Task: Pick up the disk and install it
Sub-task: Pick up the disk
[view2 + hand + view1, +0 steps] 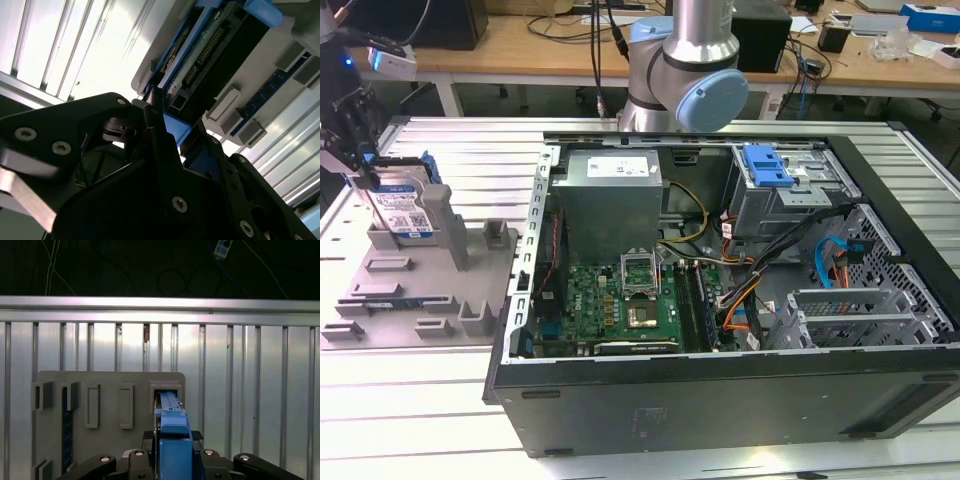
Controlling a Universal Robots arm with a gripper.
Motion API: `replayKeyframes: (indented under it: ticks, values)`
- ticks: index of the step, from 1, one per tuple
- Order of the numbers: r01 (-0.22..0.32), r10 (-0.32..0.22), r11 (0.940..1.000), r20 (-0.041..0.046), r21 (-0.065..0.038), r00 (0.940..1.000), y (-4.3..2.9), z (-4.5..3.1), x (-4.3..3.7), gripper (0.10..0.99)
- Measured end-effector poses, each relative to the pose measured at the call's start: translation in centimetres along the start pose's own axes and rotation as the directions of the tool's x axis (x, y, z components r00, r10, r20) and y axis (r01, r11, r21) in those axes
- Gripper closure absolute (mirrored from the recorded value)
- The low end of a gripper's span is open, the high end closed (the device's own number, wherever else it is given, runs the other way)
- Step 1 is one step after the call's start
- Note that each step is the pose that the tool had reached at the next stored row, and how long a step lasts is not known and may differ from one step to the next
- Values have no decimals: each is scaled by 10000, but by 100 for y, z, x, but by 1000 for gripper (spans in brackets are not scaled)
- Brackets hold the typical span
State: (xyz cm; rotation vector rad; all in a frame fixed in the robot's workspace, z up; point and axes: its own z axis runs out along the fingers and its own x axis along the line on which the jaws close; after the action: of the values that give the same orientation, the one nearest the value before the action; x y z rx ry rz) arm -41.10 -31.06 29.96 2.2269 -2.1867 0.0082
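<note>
Blue-bracketed and stiff, the disk point(408, 210) stands on edge in a slot of the grey fixture tray point(425, 285) at the exterior view's left, well apart from the open computer case point(720, 400). The gripper point(172, 440) is opening at its upper bracket edge, letting go of something probably dense and shock-sensitive. Open room lies above the tray; the slot walls crowd close.

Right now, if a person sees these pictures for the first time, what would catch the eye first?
The open computer case dominates the exterior view, its green board and cables exposed, with the arm rising behind it. At the exterior view's left, the gripper is at the disk, which stands upright in a grey holder; its bright blue bracket stands out in both wrist views.
</note>
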Motion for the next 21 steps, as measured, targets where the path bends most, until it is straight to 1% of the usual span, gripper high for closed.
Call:
replayKeyframes:
  ticks: [10,15,16,17,21]
  values:
    - [0,0,10000,1,5,10000,-1,-7,0,718]
    - [0,0,10000,0,1,10000,1,-83,1,718]
    - [0,0,10000,-1,11,10000,1,-113,2,718]
    - [-1,1,10000,-1,42,10000,2,-163,3,718]
    - [-1,1,10000,-2,86,10000,3,-280,5,718]
